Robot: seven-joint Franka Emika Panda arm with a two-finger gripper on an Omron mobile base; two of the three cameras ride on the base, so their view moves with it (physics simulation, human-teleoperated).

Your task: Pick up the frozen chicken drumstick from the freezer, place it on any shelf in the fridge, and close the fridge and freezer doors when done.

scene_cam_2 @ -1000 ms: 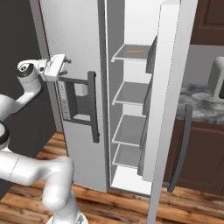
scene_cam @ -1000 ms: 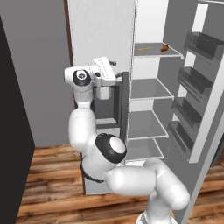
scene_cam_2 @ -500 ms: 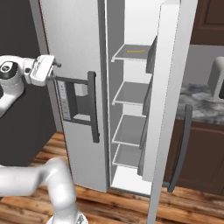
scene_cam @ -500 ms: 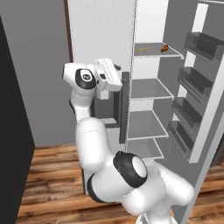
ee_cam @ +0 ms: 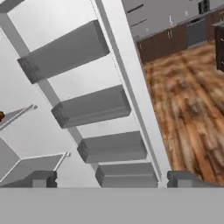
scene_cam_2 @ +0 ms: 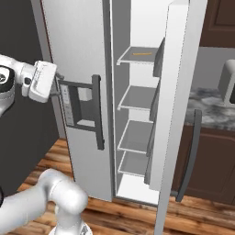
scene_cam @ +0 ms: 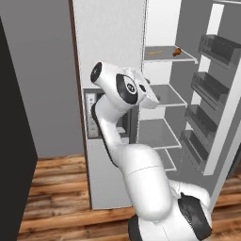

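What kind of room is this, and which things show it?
Most likely a home kitchen: a tall white side-by-side refrigerator stands with one door open, dark wooden cabinets carry a stone-patterned counter, and the floor is wood.

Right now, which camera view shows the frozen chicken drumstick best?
The left base view: the frozen chicken drumstick lies fully exposed on the top shelf, beside a thin orange stick. The hand view catches an orange-brown sliver at its left edge.
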